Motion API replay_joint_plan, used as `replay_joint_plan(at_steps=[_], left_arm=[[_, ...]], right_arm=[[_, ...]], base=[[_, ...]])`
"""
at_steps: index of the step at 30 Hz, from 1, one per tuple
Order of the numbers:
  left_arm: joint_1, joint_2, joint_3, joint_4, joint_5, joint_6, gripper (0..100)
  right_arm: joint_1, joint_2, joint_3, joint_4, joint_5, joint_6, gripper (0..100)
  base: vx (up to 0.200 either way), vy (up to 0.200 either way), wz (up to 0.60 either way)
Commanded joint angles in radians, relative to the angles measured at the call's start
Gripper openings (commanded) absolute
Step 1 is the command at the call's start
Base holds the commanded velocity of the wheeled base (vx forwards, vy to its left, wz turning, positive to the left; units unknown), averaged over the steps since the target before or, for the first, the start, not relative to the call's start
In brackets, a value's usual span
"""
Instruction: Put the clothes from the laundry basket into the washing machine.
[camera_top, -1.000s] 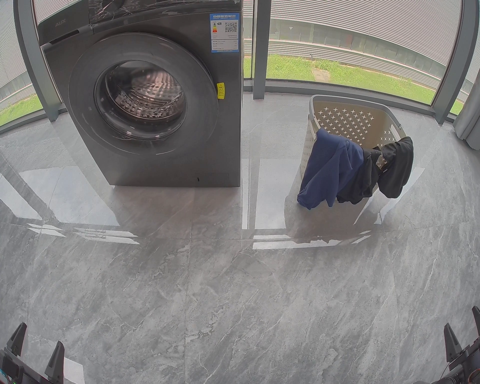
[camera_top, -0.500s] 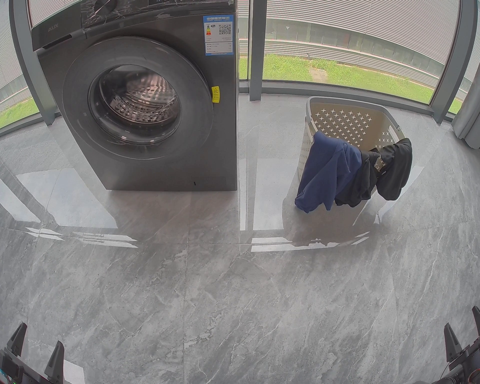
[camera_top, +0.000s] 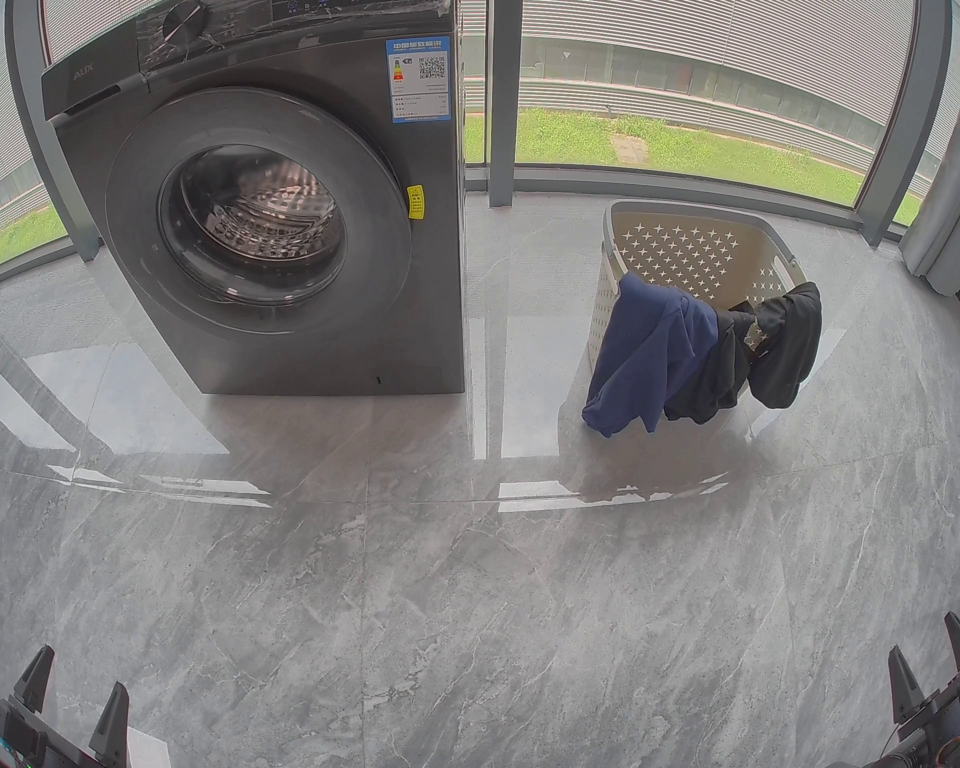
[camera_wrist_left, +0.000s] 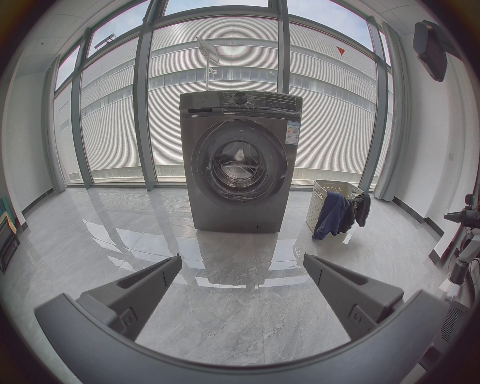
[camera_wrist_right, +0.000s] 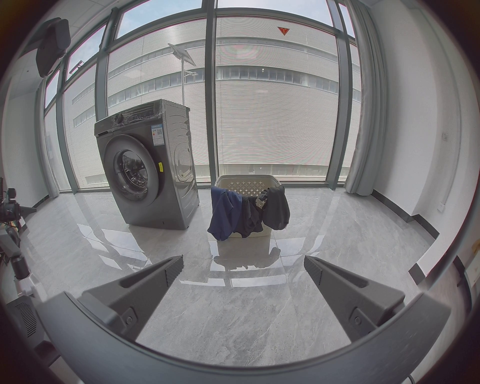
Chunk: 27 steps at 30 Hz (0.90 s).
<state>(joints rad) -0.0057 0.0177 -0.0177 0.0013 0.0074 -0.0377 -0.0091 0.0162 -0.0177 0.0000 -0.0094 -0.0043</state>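
Against the earlier head views the whole picture has shifted; the washing machine (camera_top: 270, 200) and the laundry basket (camera_top: 700, 212) both sit a little lower and further left in the frame, so the camera has moved and not the things. The left end effector (camera_top: 80, 672) and the right end effector (camera_top: 922, 638) keep their places in the lower corners; each wrist view shows its fingers spread wide with nothing between them.

The washing machine stands on the floor (camera_top: 480, 600) at the upper left of the frame; the basket stands at the upper right, well apart from it. A blue garment (camera_top: 645, 355) hangs over the basket's near rim; a dark garment (camera_top: 715, 365) hangs just beside it, and a black garment (camera_top: 790, 340) drapes over the right corner.

The frame's bottom edge cuts both end effectors off in the head view; the upper edge crops the machine's top; the hanging clothes hide the basket's near wall and part of its inside; I cannot tell whether glass covers the drum opening.
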Motion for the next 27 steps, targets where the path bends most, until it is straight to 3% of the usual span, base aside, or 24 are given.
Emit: replay_joint_plan(at_steps=[1, 10, 16, 27], left_arm=[[0.0, -0.015, 0.018, 0.0, 0.0, -0.001, 100], [0.0, -0.015, 0.018, 0.0, 0.002, -0.004, 100], [0.0, -0.015, 0.018, 0.0, 0.0, -0.004, 100], [0.0, -0.015, 0.018, 0.0, 0.003, -0.004, 100]], right_arm=[[0.0, -0.01, 0.018, 0.0, 0.0, 0.0, 100], [0.0, -0.01, 0.018, 0.0, 0.0, 0.0, 100], [0.0, -0.01, 0.018, 0.0, 0.0, 0.0, 100], [0.0, -0.01, 0.018, 0.0, 0.0, 0.0, 100]], base=[[0.2, 0.0, 0.0], [0.2, 0.0, 0.0], [0.0, 0.0, -0.3], [0.2, 0.0, 0.0]])
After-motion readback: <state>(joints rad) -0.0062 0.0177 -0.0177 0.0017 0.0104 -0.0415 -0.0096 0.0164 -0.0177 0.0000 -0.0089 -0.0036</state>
